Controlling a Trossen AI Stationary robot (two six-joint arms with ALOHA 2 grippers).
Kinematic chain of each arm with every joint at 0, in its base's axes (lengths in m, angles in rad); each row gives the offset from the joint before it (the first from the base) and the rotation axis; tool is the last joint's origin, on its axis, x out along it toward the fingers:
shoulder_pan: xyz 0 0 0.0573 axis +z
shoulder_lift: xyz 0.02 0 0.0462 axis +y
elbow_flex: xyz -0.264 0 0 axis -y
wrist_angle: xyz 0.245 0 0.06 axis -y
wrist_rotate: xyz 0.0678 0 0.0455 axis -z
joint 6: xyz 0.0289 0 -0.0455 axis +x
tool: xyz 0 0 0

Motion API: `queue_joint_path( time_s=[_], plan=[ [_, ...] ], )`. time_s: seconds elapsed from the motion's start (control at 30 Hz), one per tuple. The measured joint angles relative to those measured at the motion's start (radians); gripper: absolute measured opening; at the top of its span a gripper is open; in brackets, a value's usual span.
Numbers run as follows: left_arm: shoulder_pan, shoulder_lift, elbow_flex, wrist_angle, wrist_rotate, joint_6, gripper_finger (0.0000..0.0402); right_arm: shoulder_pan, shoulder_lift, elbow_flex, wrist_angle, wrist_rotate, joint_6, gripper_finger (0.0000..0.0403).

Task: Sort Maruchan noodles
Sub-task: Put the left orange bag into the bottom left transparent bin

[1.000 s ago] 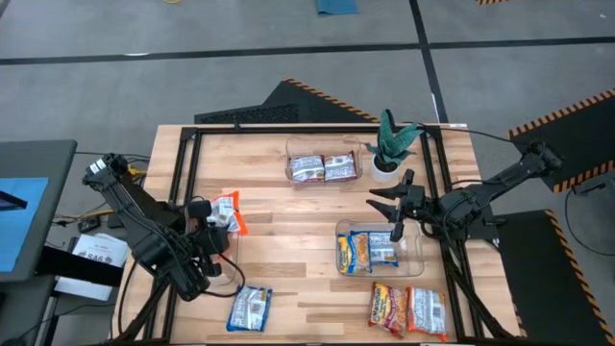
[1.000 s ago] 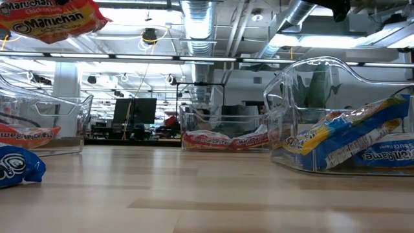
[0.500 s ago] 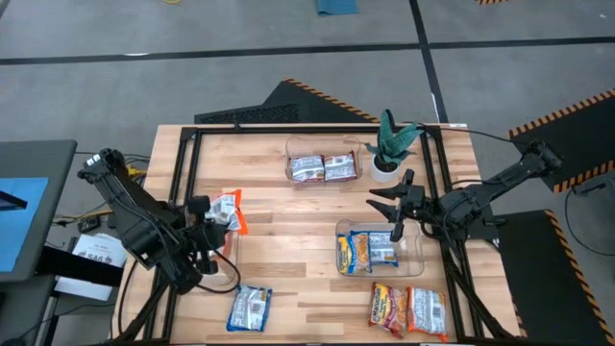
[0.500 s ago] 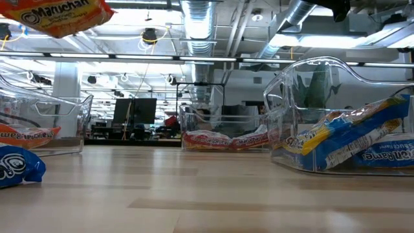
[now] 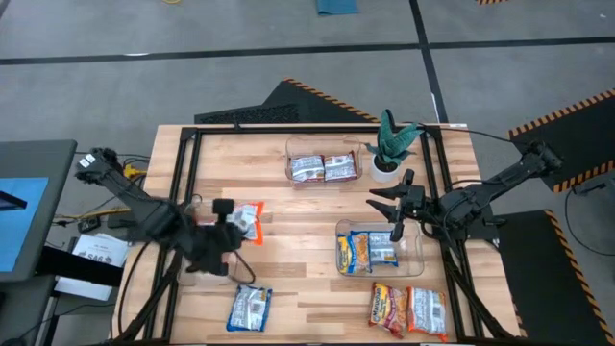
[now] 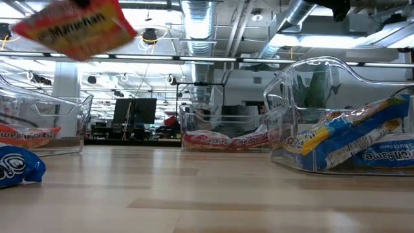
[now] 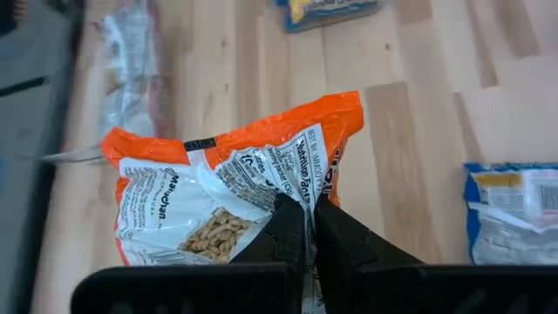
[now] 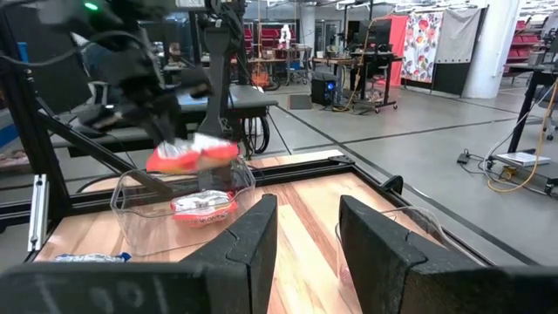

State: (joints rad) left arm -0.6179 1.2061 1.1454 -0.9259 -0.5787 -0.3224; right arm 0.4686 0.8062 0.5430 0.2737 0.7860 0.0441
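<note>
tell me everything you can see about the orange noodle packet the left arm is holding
The orange packet is a glossy, crinkled plastic wrapper, orange at the edges, with a white printed back and a clear patch showing noodles. The left gripper has its jaws shut on one edge. It hangs tilted in the air above the wooden table, touching nothing else.

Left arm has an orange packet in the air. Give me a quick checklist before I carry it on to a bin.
1. Grip: left claw shut on the orange packet, pinching one edge: ok.
2. Packet clear of the table, lifted as the low view shows: ok.
3. Right claw open, over the bin of blue and yellow packets, away from the left arm: ok.
4. Bin beside the left arm already holds a red-orange packet: ok.
5. Whether its flavour matches: cannot tell.
</note>
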Motion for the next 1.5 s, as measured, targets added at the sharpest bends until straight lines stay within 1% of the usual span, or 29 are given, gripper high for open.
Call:
queue_joint_path(
  time_s=[0.07, 0.17, 0.3, 0.47, 0.6, 0.8, 1.2, 1.5],
  plan=[
    [0.042, -0.04, -0.071, 0.069, 0.029, 0.026, 0.0, 0.0, 0.0, 0.0, 0.0, 0.0, 0.0, 0.0152],
    [0.084, -0.108, -0.148, 0.132, 0.057, 0.038, 0.0, 0.0, 0.0, 0.0, -0.003, 0.0, 0.0, 0.0152],
    [0.089, -0.203, -0.216, 0.218, 0.07, 0.052, 0.0, 0.0, 0.0, 0.0, -0.004, 0.0, -0.004, 0.0152],
    [0.089, -0.281, -0.266, 0.249, 0.07, 0.032, 0.0, 0.0, 0.0, 0.0, -0.004, 0.0, -0.003, 0.0152],
    [0.084, -0.283, -0.267, 0.261, 0.07, 0.026, 0.0, 0.0, 0.0, 0.0, -0.004, 0.0, -0.003, 0.0152],
    [0.078, -0.254, -0.267, 0.301, 0.085, 0.049, 0.0, 0.0, 0.0, 0.0, -0.004, 0.0, -0.003, 0.0152],
    [0.078, -0.257, -0.267, 0.361, 0.073, 0.086, 0.0, 0.0, 0.0, 0.0, -0.004, 0.0, 0.0, 0.0152],
    [0.078, -0.237, -0.267, 0.361, 0.106, 0.085, 0.0, 0.0, 0.0, 0.0, -0.003, 0.0, 0.0, 0.0152]
  ],
)
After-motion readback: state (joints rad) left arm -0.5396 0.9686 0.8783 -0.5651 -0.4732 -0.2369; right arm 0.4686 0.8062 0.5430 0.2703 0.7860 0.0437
